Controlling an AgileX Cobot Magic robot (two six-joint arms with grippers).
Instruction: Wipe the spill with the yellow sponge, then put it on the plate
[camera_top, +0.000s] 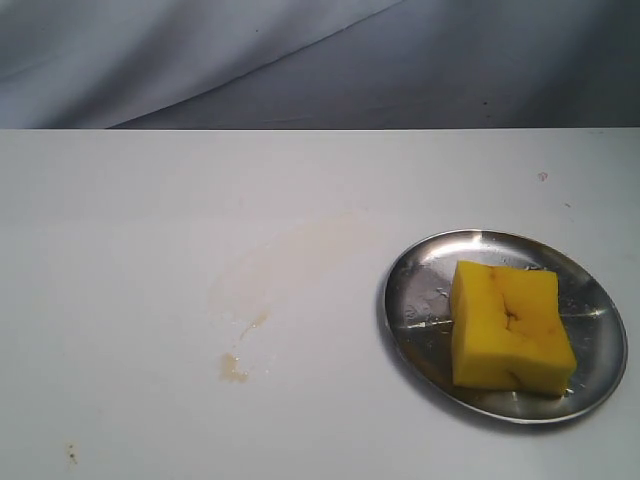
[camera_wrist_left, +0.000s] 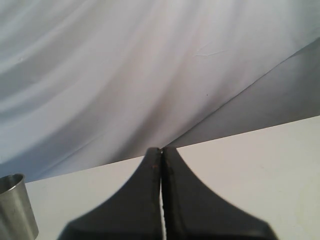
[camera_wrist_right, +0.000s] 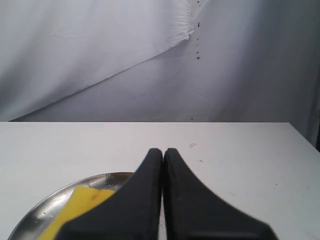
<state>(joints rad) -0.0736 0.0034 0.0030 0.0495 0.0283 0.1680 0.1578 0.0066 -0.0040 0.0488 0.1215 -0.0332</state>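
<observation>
The yellow sponge (camera_top: 510, 326) lies on the silver plate (camera_top: 420, 300) at the right of the white table; neither gripper shows in the exterior view. A small orange-yellow spill (camera_top: 233, 369) sits left of the plate, below a faint watery smear (camera_top: 270, 270). In the right wrist view my right gripper (camera_wrist_right: 162, 151) is shut and empty, held level short of the plate (camera_wrist_right: 45, 212), with a corner of the sponge (camera_wrist_right: 75, 205) beside its fingers. My left gripper (camera_wrist_left: 161, 149) is shut and empty above bare table.
A metal cup (camera_wrist_left: 16, 210) stands at the edge of the left wrist view. A grey cloth backdrop (camera_top: 320, 60) hangs behind the table's far edge. Small specks (camera_top: 71, 454) mark the table near the front left.
</observation>
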